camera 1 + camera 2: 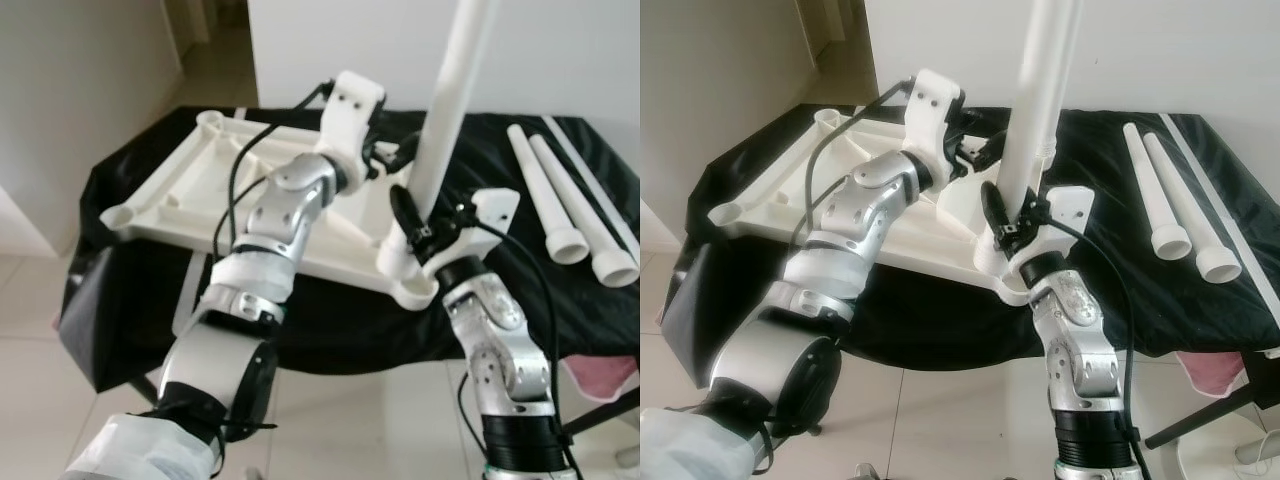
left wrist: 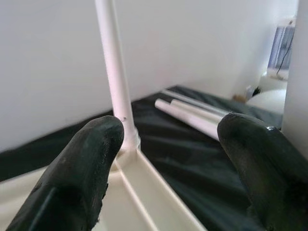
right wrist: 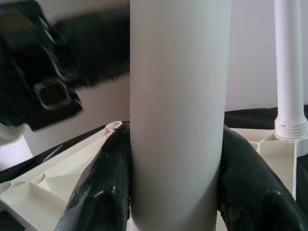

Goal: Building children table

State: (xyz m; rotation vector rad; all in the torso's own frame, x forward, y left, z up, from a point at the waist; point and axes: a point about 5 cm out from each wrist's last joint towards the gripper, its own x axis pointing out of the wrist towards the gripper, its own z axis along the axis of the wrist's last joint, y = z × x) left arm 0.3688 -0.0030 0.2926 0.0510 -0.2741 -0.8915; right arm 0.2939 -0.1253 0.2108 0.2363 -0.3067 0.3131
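While my right gripper (image 1: 1015, 222) pinches the upright table leg (image 1: 1038, 100) at the tabletop's (image 1: 170, 195) near right corner socket, my left gripper (image 1: 385, 150) hovers spread just behind it.

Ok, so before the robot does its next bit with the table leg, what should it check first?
1. Right gripper holds the upright leg: ok, its jaws are shut around the leg.
2. Leg foot in the near corner socket of the upside-down tabletop: not ok, it is not in the socket yet.
3. Leg straight: not ok, it tilts a little.
4. Left gripper free: ok, jaws open, nothing between them, over the tabletop.
5. Another leg already stands in a far corner: ok.
6. Spare legs within reach on the black cloth: ok, lying to the robot's right.
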